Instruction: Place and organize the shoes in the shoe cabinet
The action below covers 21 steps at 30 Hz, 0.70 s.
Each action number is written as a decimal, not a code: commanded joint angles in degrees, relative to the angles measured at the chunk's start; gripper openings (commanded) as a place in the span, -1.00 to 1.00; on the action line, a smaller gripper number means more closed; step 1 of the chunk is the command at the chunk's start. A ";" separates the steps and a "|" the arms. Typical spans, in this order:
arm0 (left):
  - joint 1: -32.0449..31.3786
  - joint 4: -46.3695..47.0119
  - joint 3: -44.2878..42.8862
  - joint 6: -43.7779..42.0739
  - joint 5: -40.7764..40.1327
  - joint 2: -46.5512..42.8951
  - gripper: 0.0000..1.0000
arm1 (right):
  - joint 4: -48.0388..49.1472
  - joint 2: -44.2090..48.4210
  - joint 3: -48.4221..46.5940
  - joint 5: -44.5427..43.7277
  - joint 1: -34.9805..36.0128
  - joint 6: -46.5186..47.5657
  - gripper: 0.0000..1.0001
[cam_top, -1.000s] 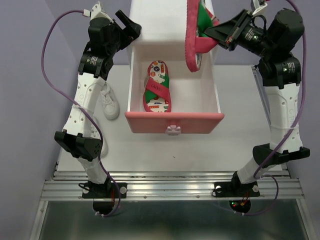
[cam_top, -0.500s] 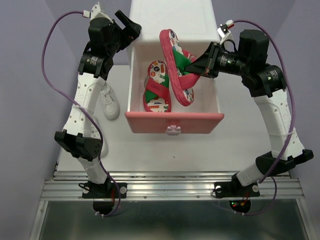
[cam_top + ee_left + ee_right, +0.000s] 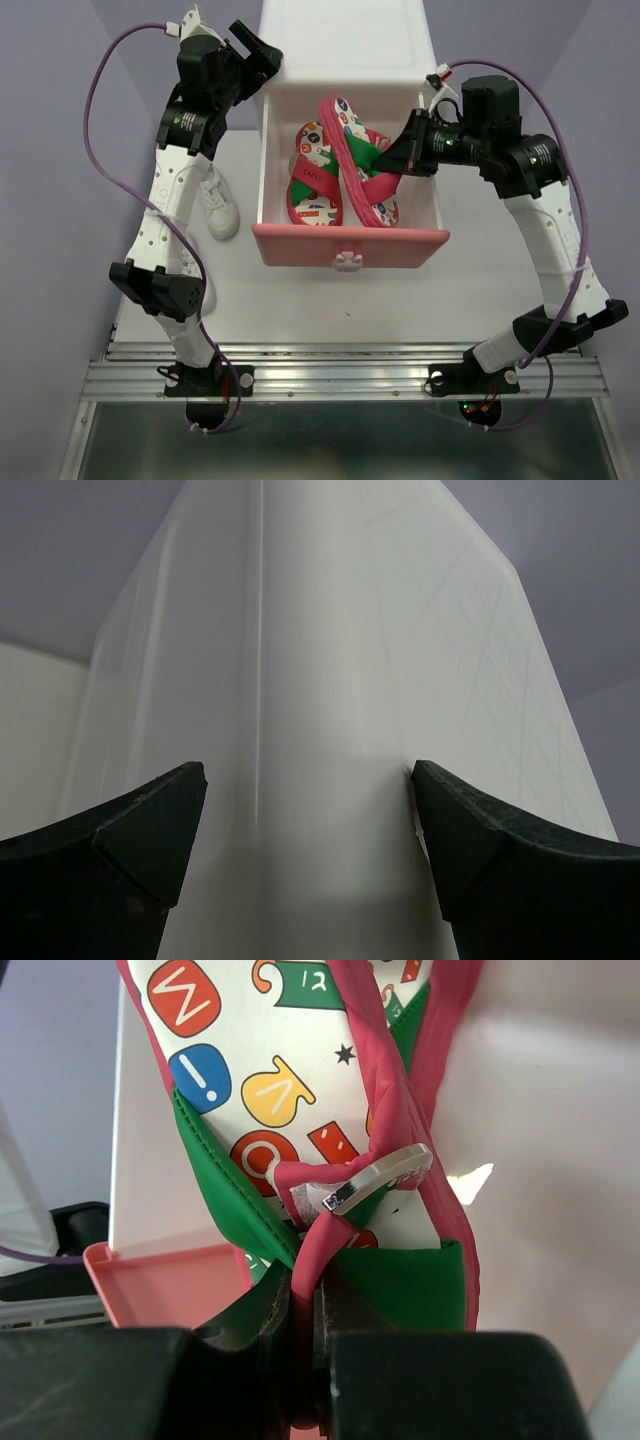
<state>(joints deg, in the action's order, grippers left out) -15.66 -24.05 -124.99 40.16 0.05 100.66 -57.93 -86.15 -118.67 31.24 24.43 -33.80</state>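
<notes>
The white shoe cabinet [image 3: 345, 40] stands at the back with its pink drawer [image 3: 348, 246] pulled out. One red flip-flop [image 3: 312, 186] lies flat in the drawer's left half. My right gripper [image 3: 397, 155] is shut on the red strap of a second flip-flop [image 3: 358, 165], which slants across the drawer's right half beside the first. The right wrist view shows that strap pinched between the jaws of the right gripper [image 3: 305, 1300], with the printed sole [image 3: 270, 1090] beyond. My left gripper [image 3: 262, 50] is open, its fingers astride the cabinet's left corner [image 3: 300, 680]. A white sneaker [image 3: 218, 205] sits left of the drawer.
The open drawer reaches well forward over the white tabletop [image 3: 400, 300]. Lavender walls close in the left and right sides. The left arm's lower links pass just beside the sneaker.
My right gripper has brought the second flip-flop down from beside the cabinet top into the drawer, next to the first one. The left arm has not moved.
</notes>
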 commanded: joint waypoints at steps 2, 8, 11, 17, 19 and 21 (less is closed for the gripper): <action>0.89 -12.69 3.00 -3.51 -5.50 5.51 0.87 | -1.04 -0.16 -3.49 -10.56 2.20 2.60 -0.99; 0.89 -12.86 3.00 -3.42 -5.77 5.42 0.87 | -1.92 -3.15 -7.09 -20.06 4.05 1.55 -0.99; 0.89 -12.77 3.61 -3.07 -5.94 5.07 0.87 | -0.43 -4.46 -8.68 -22.97 5.98 -0.29 -0.99; 0.89 -12.51 4.58 -2.81 -6.29 4.46 0.87 | -2.62 -8.32 -14.12 -37.98 11.25 -2.76 -0.99; 0.89 -12.33 4.93 -2.81 -6.38 4.46 0.87 | -4.29 -8.86 -15.70 -42.04 12.66 -3.81 -0.99; 0.89 -12.16 5.11 -2.72 -6.38 4.28 0.87 | -4.73 -8.86 -16.24 -46.87 14.15 -4.77 -0.99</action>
<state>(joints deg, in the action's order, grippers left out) -15.68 -23.53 -124.14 41.21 -0.32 100.31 -64.66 -96.53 -130.04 -3.64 35.83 -35.90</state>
